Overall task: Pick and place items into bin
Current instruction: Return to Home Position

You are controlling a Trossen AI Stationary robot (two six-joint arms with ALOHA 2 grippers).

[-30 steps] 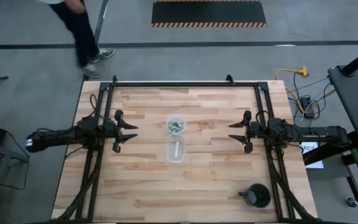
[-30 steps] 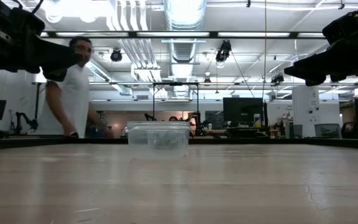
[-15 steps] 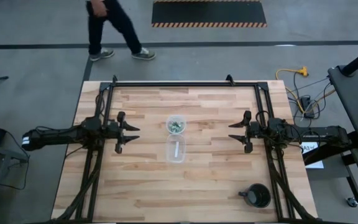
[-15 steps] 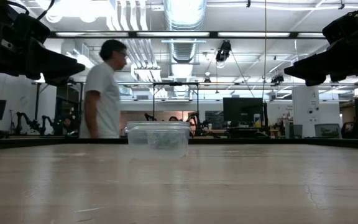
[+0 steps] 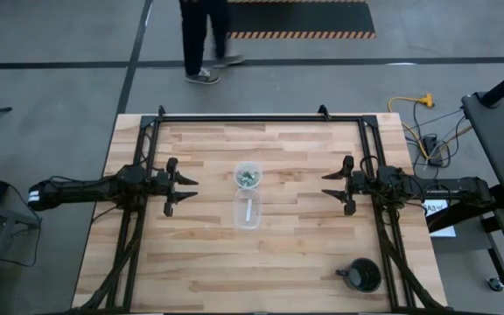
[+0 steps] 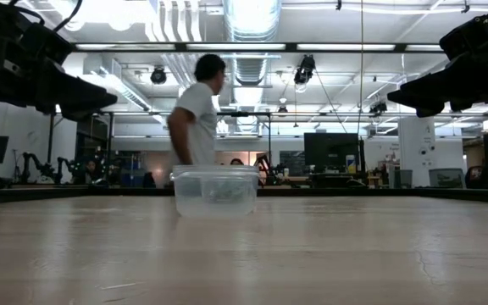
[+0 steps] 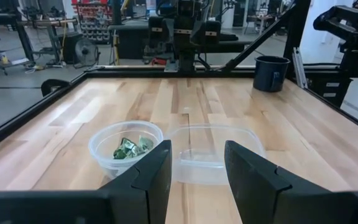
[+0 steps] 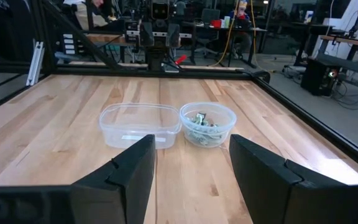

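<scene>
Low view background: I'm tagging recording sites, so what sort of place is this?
Probably a robotics lab or workshop: exposed ceiling ducts, monitors behind the table, a hazard-striped floor mat. The left gripper and right gripper hover above it.

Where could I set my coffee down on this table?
Bare wood lies between the rectangular container and the black cup, and beyond the round bin toward the frame. Crowded: the middle, between left fingers and right fingers.
</scene>
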